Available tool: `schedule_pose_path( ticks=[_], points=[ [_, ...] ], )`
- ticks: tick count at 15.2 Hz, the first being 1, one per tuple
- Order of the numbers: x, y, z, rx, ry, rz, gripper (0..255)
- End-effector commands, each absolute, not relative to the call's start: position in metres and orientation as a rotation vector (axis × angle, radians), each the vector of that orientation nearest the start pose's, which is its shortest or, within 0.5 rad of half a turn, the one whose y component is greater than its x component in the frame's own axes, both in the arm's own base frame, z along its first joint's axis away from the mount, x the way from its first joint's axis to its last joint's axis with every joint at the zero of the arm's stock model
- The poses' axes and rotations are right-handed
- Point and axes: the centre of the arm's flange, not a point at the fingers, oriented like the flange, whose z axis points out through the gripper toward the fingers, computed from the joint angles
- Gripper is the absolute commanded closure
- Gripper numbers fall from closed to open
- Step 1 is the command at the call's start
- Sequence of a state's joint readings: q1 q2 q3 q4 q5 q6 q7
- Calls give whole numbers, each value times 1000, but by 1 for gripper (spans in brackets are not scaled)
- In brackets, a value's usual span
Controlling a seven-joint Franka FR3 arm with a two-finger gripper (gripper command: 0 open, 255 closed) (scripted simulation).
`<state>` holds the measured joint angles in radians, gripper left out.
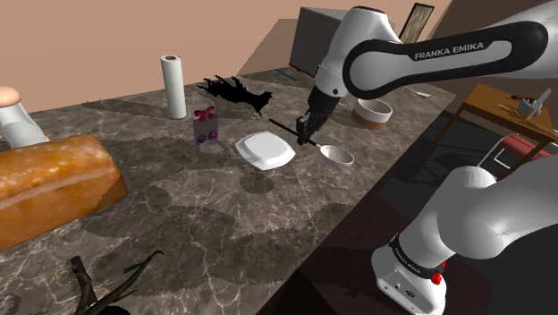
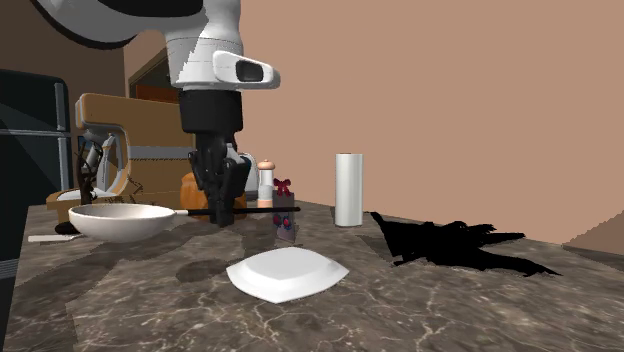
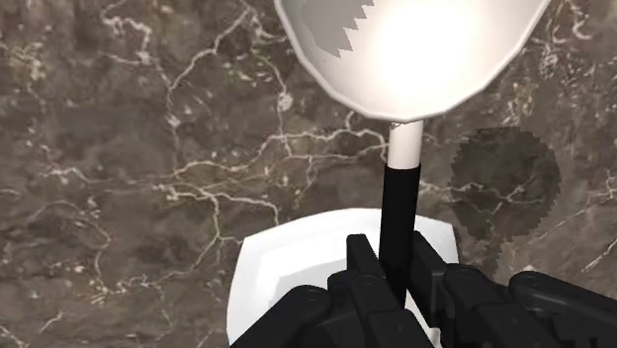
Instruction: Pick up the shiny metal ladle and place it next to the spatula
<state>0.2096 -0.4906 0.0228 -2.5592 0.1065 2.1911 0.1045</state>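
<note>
In the hand [image 3: 396,282], pinched tight by its thin black handle, the ladle [image 3: 415,49] hangs above the worktop [image 3: 119,148] with a white plate [image 3: 259,287] under the hand, so picking up looks done and only putting it by the spatula is left.

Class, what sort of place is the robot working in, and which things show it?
Probably a home kitchen: the dark marbled countertop carries a bread loaf and a paper towel roll, and the gripper holds a ladle.
</note>
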Motion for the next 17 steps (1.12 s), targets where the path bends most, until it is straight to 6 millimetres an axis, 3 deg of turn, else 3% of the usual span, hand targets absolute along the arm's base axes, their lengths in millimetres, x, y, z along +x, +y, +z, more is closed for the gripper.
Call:
schedule_pose_path(
  ticks=[1, 17],
  points=[
    [384, 122, 444, -3036, -102, -164, 255],
    [353, 330, 445, -3036, -102, -164, 255]
  ],
)
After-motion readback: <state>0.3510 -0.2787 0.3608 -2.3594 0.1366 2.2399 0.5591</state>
